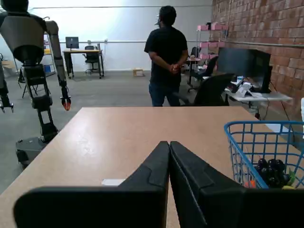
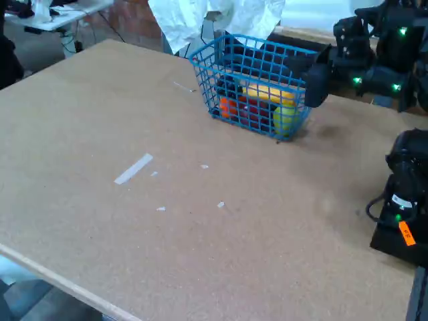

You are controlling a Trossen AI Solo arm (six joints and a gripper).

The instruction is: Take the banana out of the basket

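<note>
Two black fingers fill the bottom of the wrist view, pressed together at their tips, so we read our gripper (image 1: 169, 145) as closed and holding nothing. Just past them lies the bare tan table (image 1: 118, 137), with a small strip of pale tape (image 1: 112, 182) near the lower middle of the frame.

At the lower right edge of the wrist view sits the basket (image 1: 237, 142), only partly in frame; through its blue grid we see a dark bunch of grapes (image 1: 271, 172) and scraps of orange and yellow, too little to name.

From the fixed view the picture is clearer. Our gripper (image 2: 314, 80) hangs at the upper right, just beside the right end of the basket (image 2: 200, 67) and higher than its rim, not over it. The banana (image 2: 271, 95) lies inside, resting on the other fruit toward the right half, its long axis running left to right along the basket's length. A round yellow-green fruit (image 2: 286, 119) sits below its right end, red and orange pieces to the left.

We judge that the banana lies to the gripper's left in this view and lower, so the coming move calls for opening, shifting over the rim and descending across the banana's short width.

Farther off in the wrist view, a person (image 1: 166, 57) stands facing away, and a humanoid robot (image 1: 28, 52) stands at upper left.
</note>
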